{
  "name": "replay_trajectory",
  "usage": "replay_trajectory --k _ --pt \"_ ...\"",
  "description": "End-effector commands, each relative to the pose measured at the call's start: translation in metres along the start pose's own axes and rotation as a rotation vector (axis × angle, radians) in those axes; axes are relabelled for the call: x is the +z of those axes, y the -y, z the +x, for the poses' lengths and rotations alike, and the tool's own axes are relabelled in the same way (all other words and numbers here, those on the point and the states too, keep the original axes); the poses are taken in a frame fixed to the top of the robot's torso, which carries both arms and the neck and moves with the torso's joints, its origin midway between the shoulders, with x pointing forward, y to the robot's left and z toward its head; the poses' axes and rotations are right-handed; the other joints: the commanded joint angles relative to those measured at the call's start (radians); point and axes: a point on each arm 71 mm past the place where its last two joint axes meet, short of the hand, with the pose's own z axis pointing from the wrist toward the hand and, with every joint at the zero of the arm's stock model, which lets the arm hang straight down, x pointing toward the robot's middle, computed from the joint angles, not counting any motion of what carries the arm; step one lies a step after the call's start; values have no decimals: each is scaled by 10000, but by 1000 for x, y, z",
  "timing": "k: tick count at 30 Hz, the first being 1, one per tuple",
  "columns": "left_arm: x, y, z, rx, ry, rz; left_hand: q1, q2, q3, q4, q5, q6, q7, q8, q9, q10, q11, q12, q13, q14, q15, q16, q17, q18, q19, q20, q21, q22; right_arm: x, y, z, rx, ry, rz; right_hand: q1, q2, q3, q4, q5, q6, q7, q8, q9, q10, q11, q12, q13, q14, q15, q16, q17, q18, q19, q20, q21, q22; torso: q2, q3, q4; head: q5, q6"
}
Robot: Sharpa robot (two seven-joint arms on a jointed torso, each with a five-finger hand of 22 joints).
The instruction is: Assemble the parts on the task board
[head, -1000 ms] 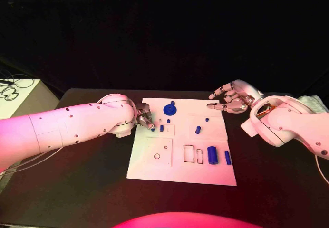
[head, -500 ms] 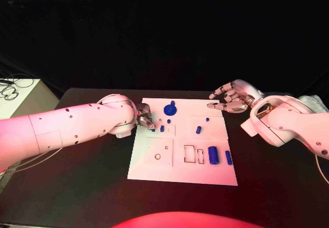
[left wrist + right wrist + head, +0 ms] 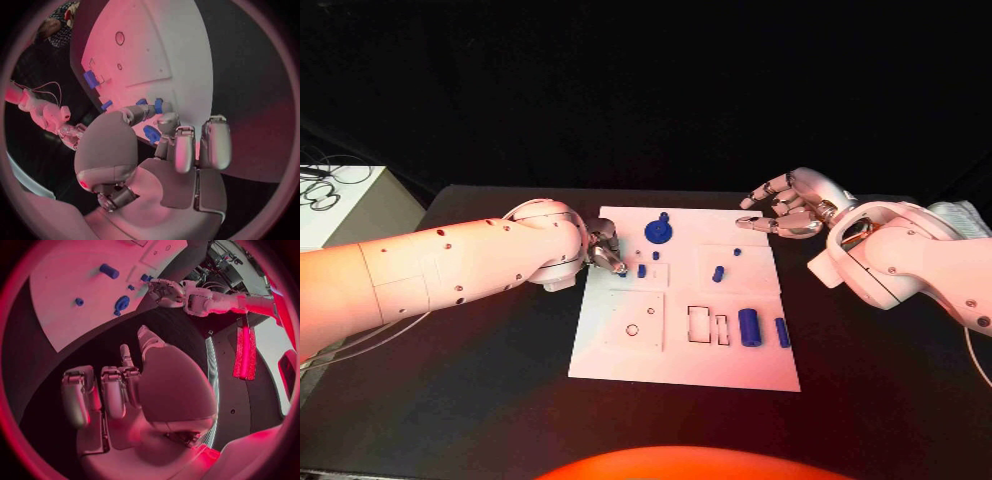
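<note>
Left hand (image 3: 604,250) pinching blue part (image 3: 158,105), task board (image 3: 678,345) beneath

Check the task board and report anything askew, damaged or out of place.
Nothing stands out. The task board lies flat and whole, blue parts rest within its edges, and the left hand works at its left side.

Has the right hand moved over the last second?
No. The right hand stays curled off the far right corner of the task board, holding the same spot against that corner.
</note>
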Motion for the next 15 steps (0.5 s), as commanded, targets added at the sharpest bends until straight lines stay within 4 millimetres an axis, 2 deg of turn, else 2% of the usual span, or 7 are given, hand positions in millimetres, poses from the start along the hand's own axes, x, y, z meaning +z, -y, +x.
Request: replay_trajectory --k 1,3,15 --pt "1 3 8 -1 -277 172 183 75 779 -803 35 21 -14 67 9 -9 -51 -45 2 1060 -71 44 2630 -48 7 -70 -20 370 0 -2 1 -46 -115 -157 -31 10 5 34 36 -3 -25 48 -13 476 48 -34 2126 1028 52 39 2573 -54 1020 47 -31 2598 0 -3 -1 -8 1" --pt "1 4 8 -25 -259 181 146 69 759 -780 53 37 -9 83 16 3 -40 -41 10 1060 -65 44 2630 -51 14 -68 -15 380 0 -2 1 -46 -116 -161 -31 10 5 34 36 -3 -25 48 -13 476 48 -34 2126 1028 52 39 2573 -54 1020 47 -31 2598 2 1 -1 -17 -9" --pt "0 3 8 -101 -254 186 -526 0 -17 -97 -61 182 -104 70 -70 13 -85 -46 10 1060 -88 44 2630 -45 3 -77 -52 361 0 -1 1 -47 -113 -158 -31 10 5 34 36 -3 -25 48 -13 476 48 -34 2126 1028 52 39 2573 -54 1020 47 -31 2598 3 9 -3 -21 -5"
